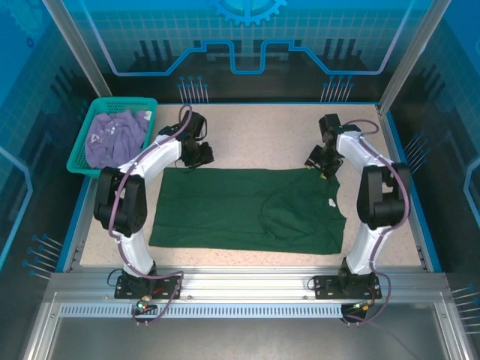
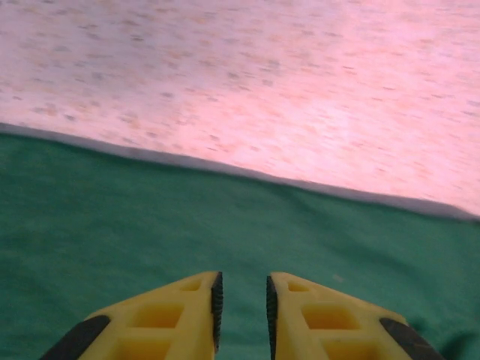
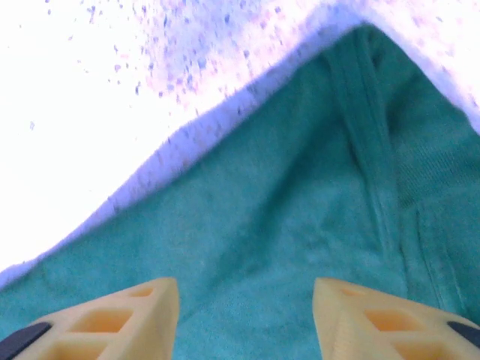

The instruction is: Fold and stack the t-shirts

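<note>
Over the green t-shirt (image 1: 225,210), left hand (image 2: 242,304) narrowly parted; right hand (image 3: 244,300) half open; both empty

The left arm (image 1: 127,202) stands up from its base, bends at a black elbow, and reaches forward and in toward the middle. The left end effector (image 1: 196,154) sits low at the far end of the arm. In the left wrist view its two yellow fingers (image 2: 172,315) are close together, with just a thin gap between the black pads.

The right arm (image 1: 379,199) does much the same on the other side. It goes up, bends, and reaches forward and in. The right end effector (image 1: 319,166) is low too. In the right wrist view, its yellow fingers (image 3: 112,319) are about half open.

The two end effectors are well apart from each other.
</note>
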Tool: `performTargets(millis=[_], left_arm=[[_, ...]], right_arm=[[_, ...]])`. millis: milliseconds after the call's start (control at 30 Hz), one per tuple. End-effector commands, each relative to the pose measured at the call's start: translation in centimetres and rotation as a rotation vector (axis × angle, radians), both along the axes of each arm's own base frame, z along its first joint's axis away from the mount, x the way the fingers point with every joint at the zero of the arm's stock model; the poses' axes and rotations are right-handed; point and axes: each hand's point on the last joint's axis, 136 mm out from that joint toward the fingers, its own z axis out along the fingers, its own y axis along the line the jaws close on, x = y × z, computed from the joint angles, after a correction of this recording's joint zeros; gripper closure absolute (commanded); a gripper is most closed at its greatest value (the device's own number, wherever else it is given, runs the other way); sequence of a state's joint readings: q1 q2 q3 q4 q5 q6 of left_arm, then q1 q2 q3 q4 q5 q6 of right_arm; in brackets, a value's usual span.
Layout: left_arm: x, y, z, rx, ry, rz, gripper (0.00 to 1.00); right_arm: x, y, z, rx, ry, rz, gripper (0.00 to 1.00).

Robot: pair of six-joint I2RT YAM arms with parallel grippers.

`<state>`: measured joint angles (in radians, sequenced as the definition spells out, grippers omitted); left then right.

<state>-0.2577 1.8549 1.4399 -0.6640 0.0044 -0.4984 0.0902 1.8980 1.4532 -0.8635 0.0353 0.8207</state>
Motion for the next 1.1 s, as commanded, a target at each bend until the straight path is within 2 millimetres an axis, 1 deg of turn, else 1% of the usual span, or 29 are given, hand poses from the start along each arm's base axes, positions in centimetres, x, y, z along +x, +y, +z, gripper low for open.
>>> performTargets(millis=[0, 67, 133, 200, 267, 400, 500, 567, 633, 733, 767, 800, 867, 933, 967, 1000, 1067], left_arm=[[-0.4, 3.4, -3.6, 0.132, 0.070, 0.007, 0.75], [-0.1, 4.4, -4.9, 0.158, 0.095, 0.015, 0.78], [0.1, 5.6, -6.0, 0.205, 0.113, 0.025, 0.78], [0.4, 6.9, -7.0, 0.241, 0.135, 0.052, 0.79], [0.7, 7.9, -7.4, 0.260, 0.146, 0.082, 0.78], [1.3, 10.1, -8.2, 0.344, 0.167, 0.114, 0.77], [2.0, 11.0, -8.2, 0.347, 0.178, 0.149, 0.77], [2.7, 10.8, -7.4, 0.337, 0.163, 0.154, 0.75], [3.6, 10.4, -6.2, 0.317, 0.136, 0.157, 0.70], [5.0, 9.7, -3.8, 0.278, 0.087, 0.164, 0.63], [5.4, 9.5, -2.8, 0.263, 0.070, 0.165, 0.60], [5.7, 9.2, -1.8, 0.248, 0.052, 0.169, 0.55], [5.9, 8.6, -0.1, 0.221, 0.014, 0.168, 0.51], [5.5, 7.7, 1.0, 0.191, -0.002, 0.161, 0.52], [5.0, 7.2, 1.1, 0.172, -0.002, 0.151, 0.55], [4.5, 6.6, 1.2, 0.149, -0.002, 0.143, 0.59], [3.0, 5.6, 0.7, 0.114, 0.007, 0.125, 0.63]], right_arm=[[1.1, -1.4, -0.8, -0.039, 0.039, -0.020, 0.52], [2.0, -1.7, -1.6, -0.040, 0.053, -0.021, 0.53], [2.1, -2.0, -2.7, -0.043, 0.095, -0.028, 0.53], [1.9, -2.6, -3.8, -0.039, 0.127, -0.052, 0.54], [1.6, -3.4, -4.4, -0.043, 0.142, -0.082, 0.53], [1.1, -5.5, -5.1, -0.045, 0.161, -0.135, 0.50], [1.1, -6.6, -5.5, -0.029, 0.159, -0.156, 0.49], [1.2, -7.2, -5.3, -0.026, 0.152, -0.164, 0.49], [1.5, -7.5, -5.0, -0.010, 0.132, -0.173, 0.47], [2.8, -7.0, -3.2, 0.024, 0.051, -0.152, 0.45], [3.2, -6.6, -2.2, 0.032, 0.013, -0.142, 0.45], [3.6, -6.0, -1.3, 0.043, -0.026, -0.128, 0.44], [4.1, -4.9, 0.6, 0.057, -0.100, -0.091, 0.43], [3.9, -3.3, 1.6, 0.067, -0.127, -0.045, 0.44], [3.5, -2.3, 1.8, 0.072, -0.129, -0.017, 0.44], [3.0, -1.5, 1.8, 0.072, -0.122, 0.006, 0.45], [1.7, 0.0, 1.5, 0.055, -0.103, 0.055, 0.46]])
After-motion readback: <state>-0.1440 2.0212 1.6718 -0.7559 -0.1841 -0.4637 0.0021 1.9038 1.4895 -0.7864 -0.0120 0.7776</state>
